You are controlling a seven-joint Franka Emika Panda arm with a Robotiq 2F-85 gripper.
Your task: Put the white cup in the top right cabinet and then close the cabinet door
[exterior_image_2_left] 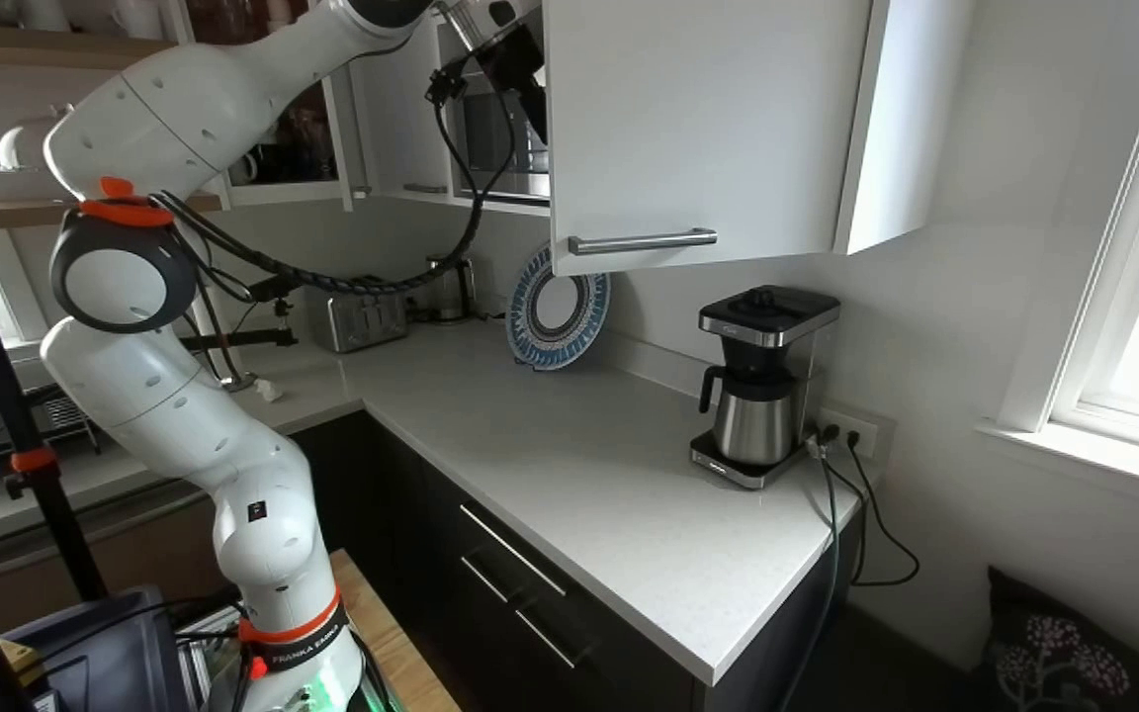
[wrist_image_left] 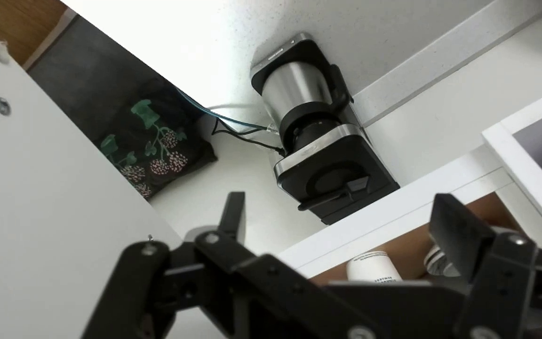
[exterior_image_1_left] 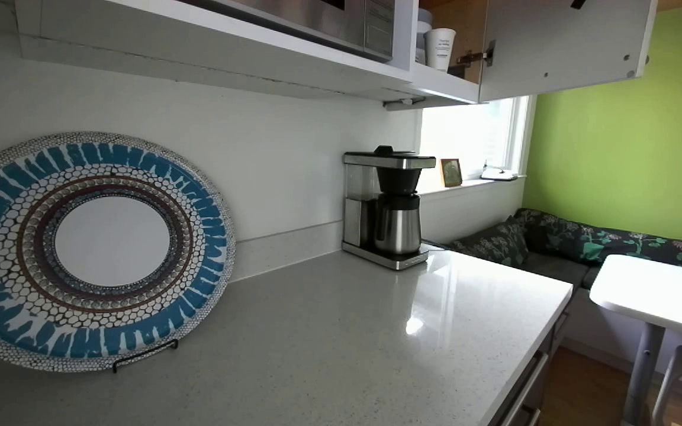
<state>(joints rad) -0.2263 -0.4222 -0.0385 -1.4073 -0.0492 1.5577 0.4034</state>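
The white cup (exterior_image_1_left: 439, 50) stands upright inside the top right cabinet (exterior_image_1_left: 465, 26), near the front edge of its bottom board, with small print on its side and a pale container (exterior_image_1_left: 423, 26) just beside it. The cabinet door (exterior_image_1_left: 563, 50) is open — swung well out on its hinge (exterior_image_1_left: 488, 54), so that its inner face shows in an exterior view; the outer face carries a metal bar handle (exterior_image_2_left: 644, 241) close to the lower edge. The fingers (wrist_image_left: 234, 216) are spread wide apart, and in the wrist view the coffee maker (wrist_image_left: 318, 127) shows through the gap between them, well beyond the tips. The cup appears lower in that view, partly covered by the dark linkage; whether any part of the hand touches the door, I cannot tell. The white arm (exterior_image_2_left: 263, 494) reaches up to the height of the cabinet, its wrist end partly hidden by the door in an exterior view. Below, the coffee maker stands on the pale surface (exterior_image_2_left: 550, 465), a steel jug (exterior_image_2_left: 755, 425) in its base. Farther along, a round patterned plate (exterior_image_1_left: 112, 241) leans near the wall on a black stand (exterior_image_1_left: 145, 354) — visible in both exterior views. A steel-fronted appliance (exterior_image_1_left: 347, 26) fills the compartment next to the cabinet, and a toaster (exterior_image_2_left: 362, 318) sits toward the corner.
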